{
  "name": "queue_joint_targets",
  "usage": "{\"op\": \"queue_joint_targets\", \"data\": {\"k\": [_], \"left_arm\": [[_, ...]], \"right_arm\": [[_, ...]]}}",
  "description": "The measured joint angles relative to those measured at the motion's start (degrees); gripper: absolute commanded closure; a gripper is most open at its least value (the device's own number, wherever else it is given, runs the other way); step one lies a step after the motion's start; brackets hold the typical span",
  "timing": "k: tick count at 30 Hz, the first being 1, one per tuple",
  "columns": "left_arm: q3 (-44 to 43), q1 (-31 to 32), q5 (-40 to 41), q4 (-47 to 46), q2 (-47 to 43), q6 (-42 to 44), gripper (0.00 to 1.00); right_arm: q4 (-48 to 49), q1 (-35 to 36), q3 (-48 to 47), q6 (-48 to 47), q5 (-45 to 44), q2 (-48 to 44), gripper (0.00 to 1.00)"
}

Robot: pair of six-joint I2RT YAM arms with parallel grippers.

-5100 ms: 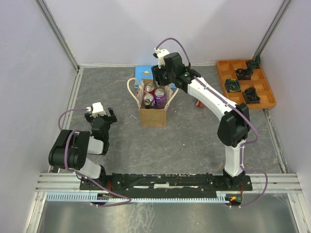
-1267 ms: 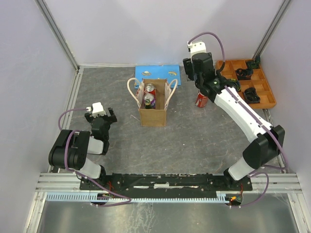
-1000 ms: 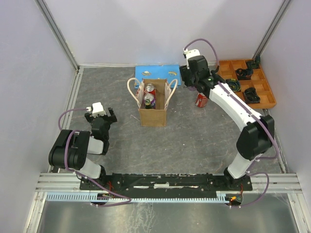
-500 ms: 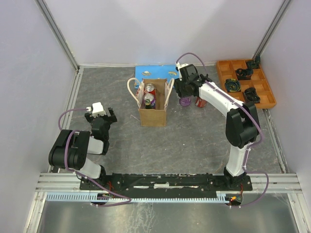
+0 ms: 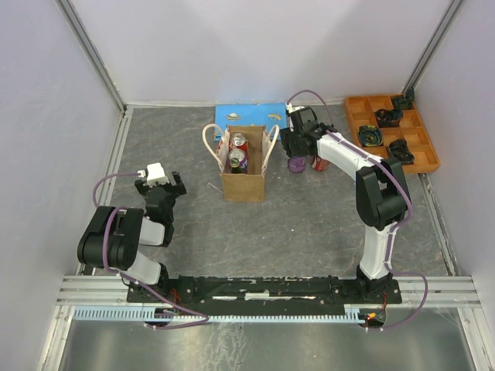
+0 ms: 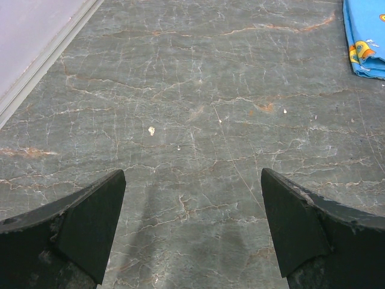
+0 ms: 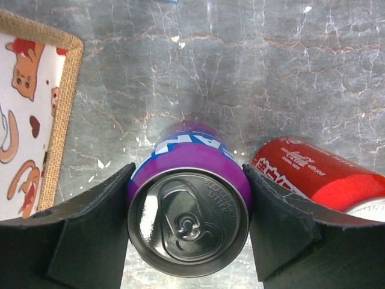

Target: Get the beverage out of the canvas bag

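right gripper [image 7: 187,201] is clamped on the purple can [image 7: 189,232], outside the canvas bag [image 7: 30,120] to its left. risk: opening may drive the jaw away from the bag into the red can [image 7: 313,177] just beside it, toppling either.

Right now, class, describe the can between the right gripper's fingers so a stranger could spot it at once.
Find the central tan canvas bag with rope handles. Two cans sit right of it; the purple can is nearer the bag, clasped by the right gripper. Its neighbour is the red can.
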State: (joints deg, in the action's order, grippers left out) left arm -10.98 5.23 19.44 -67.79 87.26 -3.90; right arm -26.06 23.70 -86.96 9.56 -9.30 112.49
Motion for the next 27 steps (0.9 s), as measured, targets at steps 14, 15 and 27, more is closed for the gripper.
{"op": "queue_joint_targets", "data": {"k": [14, 15, 27], "left_arm": [[0.0, 0.0, 0.0, 0.0, 0.0, 0.0, 0.01], [0.0, 0.0, 0.0, 0.0, 0.0, 0.0, 0.01], [0.0, 0.0, 0.0, 0.0, 0.0, 0.0, 0.01]], "right_arm": [[3.2, 0.0, 0.9, 2.4, 0.2, 0.2, 0.33], [3.3, 0.0, 0.9, 2.5, 0.2, 0.2, 0.28], [3.3, -0.1, 0.4, 2.3, -0.6, 0.1, 0.14]]}}
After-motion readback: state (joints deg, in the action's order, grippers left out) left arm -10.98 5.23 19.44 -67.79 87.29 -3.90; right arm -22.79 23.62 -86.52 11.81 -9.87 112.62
